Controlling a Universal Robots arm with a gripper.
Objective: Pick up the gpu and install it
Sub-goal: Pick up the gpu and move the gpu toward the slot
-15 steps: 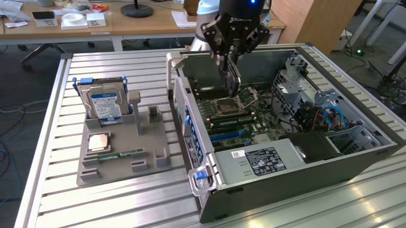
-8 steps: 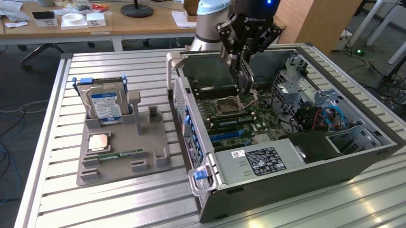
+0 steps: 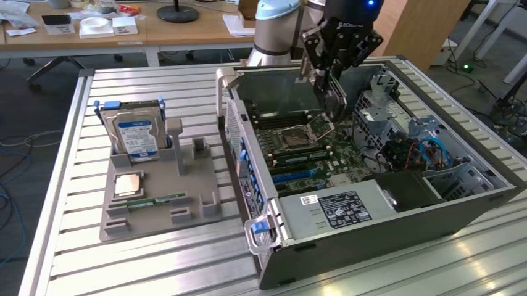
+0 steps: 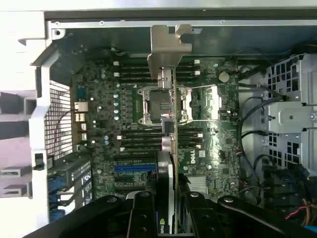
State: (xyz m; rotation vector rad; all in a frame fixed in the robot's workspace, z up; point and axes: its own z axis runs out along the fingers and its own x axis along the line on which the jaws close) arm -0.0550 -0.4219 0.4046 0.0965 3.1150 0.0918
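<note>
My gripper (image 3: 331,83) is pinched on the gpu (image 4: 168,178), with a finger on either face near one end. The card hangs edge-down inside the open computer case (image 3: 395,216), above the motherboard (image 4: 218,148) and directly over the CPU socket (image 4: 153,104). Its silver bracket (image 4: 170,44) points at the case wall beyond the memory slots (image 4: 148,141).

What worries me is the heading. The blue expansion slot (image 4: 133,168) runs crosswise to the card as I hold it. Pressing down like this would, I judge, land the card's edge on the socket frame or the memory slots rather than in a slot. I grip only one end, so the long free end could sag or twist, and a tilted card would jam or scrape components. The bracket could also catch the case wall, and the black cables (image 4: 247,129) lie near.
</note>
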